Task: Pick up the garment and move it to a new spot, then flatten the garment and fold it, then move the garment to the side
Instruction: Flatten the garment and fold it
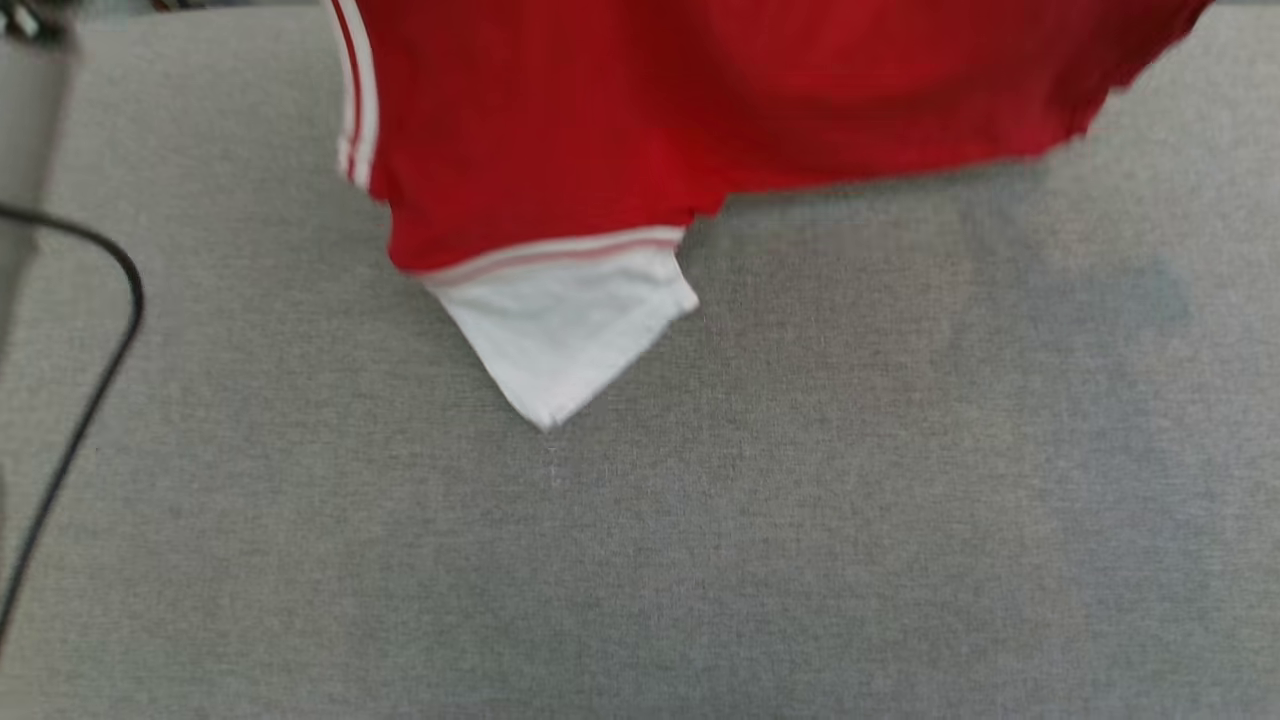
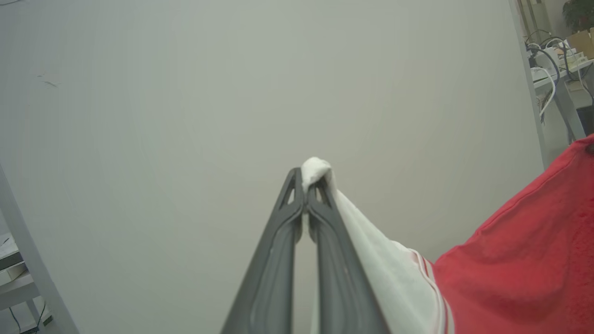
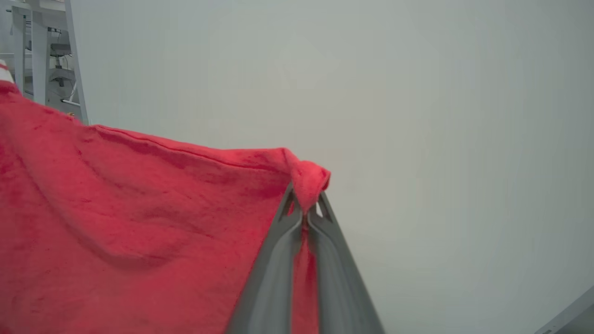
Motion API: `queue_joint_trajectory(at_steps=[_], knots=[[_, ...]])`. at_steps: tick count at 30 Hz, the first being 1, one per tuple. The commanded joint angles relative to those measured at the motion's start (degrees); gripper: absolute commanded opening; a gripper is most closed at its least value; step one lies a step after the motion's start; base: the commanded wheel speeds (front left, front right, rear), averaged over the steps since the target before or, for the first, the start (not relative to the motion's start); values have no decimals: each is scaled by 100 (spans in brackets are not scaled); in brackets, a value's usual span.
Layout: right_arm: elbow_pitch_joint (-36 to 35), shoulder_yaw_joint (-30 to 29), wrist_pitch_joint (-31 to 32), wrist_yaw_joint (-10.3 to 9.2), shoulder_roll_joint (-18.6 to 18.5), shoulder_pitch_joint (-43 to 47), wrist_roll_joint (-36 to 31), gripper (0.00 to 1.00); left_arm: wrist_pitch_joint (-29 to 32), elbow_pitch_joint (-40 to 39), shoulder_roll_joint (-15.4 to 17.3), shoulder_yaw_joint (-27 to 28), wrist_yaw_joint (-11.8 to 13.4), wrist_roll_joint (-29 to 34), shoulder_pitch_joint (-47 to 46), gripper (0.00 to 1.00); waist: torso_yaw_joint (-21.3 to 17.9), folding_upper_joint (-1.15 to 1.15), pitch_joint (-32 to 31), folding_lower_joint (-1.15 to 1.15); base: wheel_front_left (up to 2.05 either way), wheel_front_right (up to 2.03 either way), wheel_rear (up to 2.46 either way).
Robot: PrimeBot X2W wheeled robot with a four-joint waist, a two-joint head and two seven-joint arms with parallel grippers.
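Pinched shut at the left end effector (image 2: 306, 185) on a white sleeve tip (image 2: 315, 167) of the garment (image 1: 600, 120); pinched shut at the right end effector (image 3: 304, 204) on a bunched red corner (image 3: 312, 180); slung between the two and drooping below them, above the desk (image 1: 700, 560), with a white sleeve (image 1: 560, 330) dangling lowest; judged light, limp and stretchy, prone to sagging and swinging; best gripped at matching corners, so as to lie flat when lowered.

Even, diffuse light throughout, head view soft and slightly blurred, red shirt (image 1: 700, 110) with smeared edges, faint soft shadow beneath it on the grey surface (image 1: 800, 500), wrist views brighter and sharper, straight lines leaning near the corners.
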Motion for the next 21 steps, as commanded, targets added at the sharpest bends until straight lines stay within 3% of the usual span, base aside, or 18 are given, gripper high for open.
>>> queue_joint_trajectory(at_steps=[1, 10, 16, 21], knots=[[105, -18, 24, -5, 45, -358, -136, 0, 22, 90, 87, -138, -15, -9, -412, 0, -145, 0, 627, 0, 0, 0, 0], [1310, 98, -371, -5, 223, -2593, -930, 0, -95, 636, 132, -562, -16, -48, -2485, 0, -194, 0, 1394, 0, 0, 0, 0], [2004, 194, -825, -5, 296, -3655, -1253, 0, -117, 812, 192, -540, -16, -117, -3138, 0, -181, 0, 1667, 0, 0, 0, 0], [2596, 453, -1046, -5, 452, -3965, -1340, 0, -170, 1220, 128, -657, -16, -228, -3244, 0, -213, 0, 1827, 0, 0, 0, 0]])
